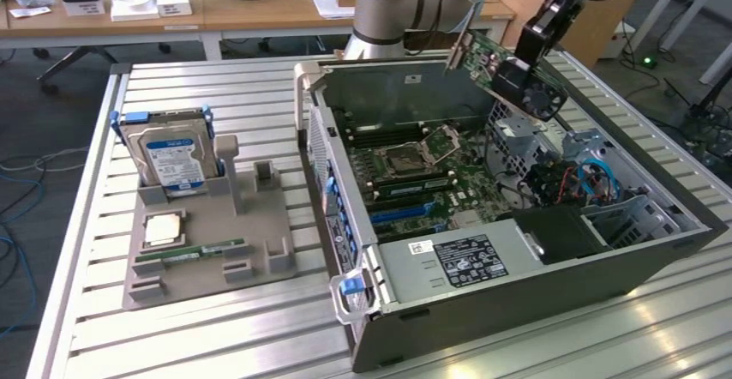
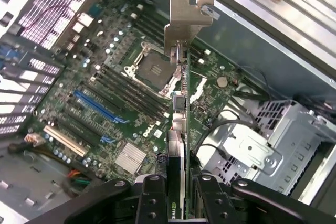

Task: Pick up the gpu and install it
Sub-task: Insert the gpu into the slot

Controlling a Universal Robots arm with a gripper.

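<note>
Overhead, your end effector (image 2: 177, 190) is clamped on the gpu (image 2: 179, 124), holding it on edge in the air above the open computer case (image 1: 515, 310), bracket (image 2: 185, 22) foremost, apparently so it lines up with the motherboard (image 2: 118, 51) slots below.

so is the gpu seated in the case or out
Out: the gpu hangs tilted in the pincer above the open case, clear of the motherboard.
</note>
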